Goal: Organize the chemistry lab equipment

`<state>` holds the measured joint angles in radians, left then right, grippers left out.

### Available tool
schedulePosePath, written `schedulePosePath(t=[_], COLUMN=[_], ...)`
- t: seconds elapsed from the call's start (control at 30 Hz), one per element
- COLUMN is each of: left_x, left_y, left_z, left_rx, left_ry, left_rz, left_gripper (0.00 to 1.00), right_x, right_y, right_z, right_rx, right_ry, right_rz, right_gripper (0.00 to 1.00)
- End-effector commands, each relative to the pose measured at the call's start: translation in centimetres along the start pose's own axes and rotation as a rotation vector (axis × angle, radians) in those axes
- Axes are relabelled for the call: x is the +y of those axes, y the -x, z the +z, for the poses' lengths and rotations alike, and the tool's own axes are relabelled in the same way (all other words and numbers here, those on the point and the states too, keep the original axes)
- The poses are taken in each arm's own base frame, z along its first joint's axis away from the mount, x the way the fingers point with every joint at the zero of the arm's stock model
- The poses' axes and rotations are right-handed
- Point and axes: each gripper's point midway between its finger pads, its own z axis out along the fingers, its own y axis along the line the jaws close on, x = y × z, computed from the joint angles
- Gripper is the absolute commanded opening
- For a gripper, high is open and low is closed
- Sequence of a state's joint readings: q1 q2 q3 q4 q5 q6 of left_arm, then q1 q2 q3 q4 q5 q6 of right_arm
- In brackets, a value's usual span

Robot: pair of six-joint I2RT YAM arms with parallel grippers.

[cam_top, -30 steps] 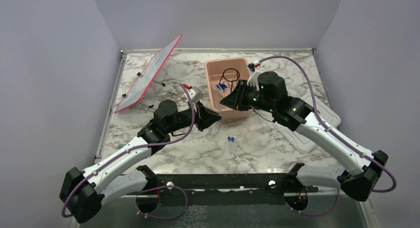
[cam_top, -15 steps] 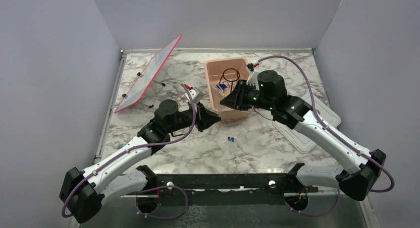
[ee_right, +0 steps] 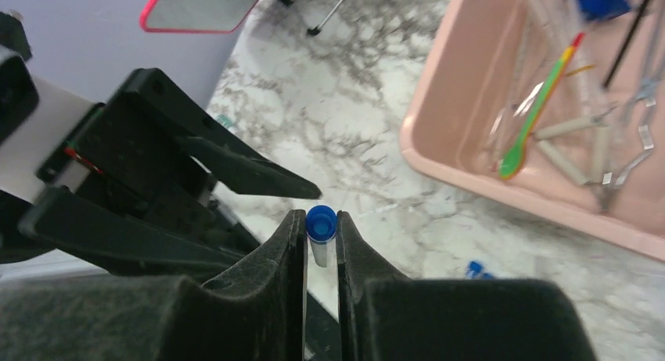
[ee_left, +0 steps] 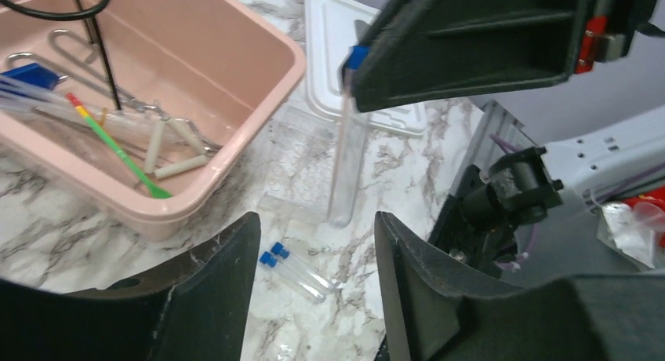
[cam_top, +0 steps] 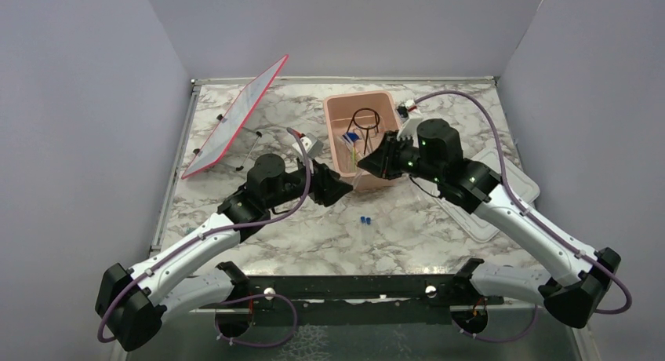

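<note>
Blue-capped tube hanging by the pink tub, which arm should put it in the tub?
Right. The right gripper is shut on the blue-capped tube beside the pink tub; the left gripper is open, empty.

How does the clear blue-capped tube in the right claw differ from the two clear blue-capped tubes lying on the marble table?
The clear blue-capped tube hangs upright, cap uppermost; the two loose tubes lie flat, side by side. The right claw pinches the hanging tube near its cap; nothing touches the loose tubes. All have clear bodies and blue caps.
</note>
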<state>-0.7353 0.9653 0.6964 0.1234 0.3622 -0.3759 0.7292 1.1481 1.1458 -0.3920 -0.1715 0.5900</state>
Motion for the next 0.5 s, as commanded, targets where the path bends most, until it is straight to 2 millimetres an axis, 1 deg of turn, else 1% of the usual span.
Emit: schedulePosePath(t=[0.0,0.13,0.2,0.23,0.37,0.4,0.47], left_x=[2.2,4.3,5.2,5.4,6.5,6.8,7.5], left_y=[1.2,0.8,0.3,0.0,-1.9,-2.2,-3.3], left_z=[0.0,0.0,0.2,0.4,1.3,1.6,2.0], left_rx=[-0.025,-0.011,0.011,0.023,0.078,0.086,0.11], left_ry=[0.148,0.271,0.322,0.335,0.377,0.389,0.41], left_rz=[-0.03,-0.08,-0.119,-0.135,-0.207,-0.221,-0.243], left_gripper=[0.65,0.68,0.68,0.68,0.68,0.67,0.65], right_x=[-3.6,-6.2,-7.4,-8.2,-11.1,-11.9,-13.0], right_y=[1.6,1.0,0.3,-0.4,-2.4,-2.6,-3.3], right_z=[-1.7,-2.3,-2.3,-2.2,-1.4,-1.3,-0.8], right_rx=[-0.148,-0.203,-0.212,-0.203,-0.203,-0.216,-0.227], right_ry=[-0.145,-0.213,-0.242,-0.261,-0.34,-0.375,-0.407], right_rz=[-0.175,-0.278,-0.309,-0.318,-0.33,-0.326,-0.324], right_gripper=[0.14,0.14,0.14,0.14,0.13,0.13,0.13])
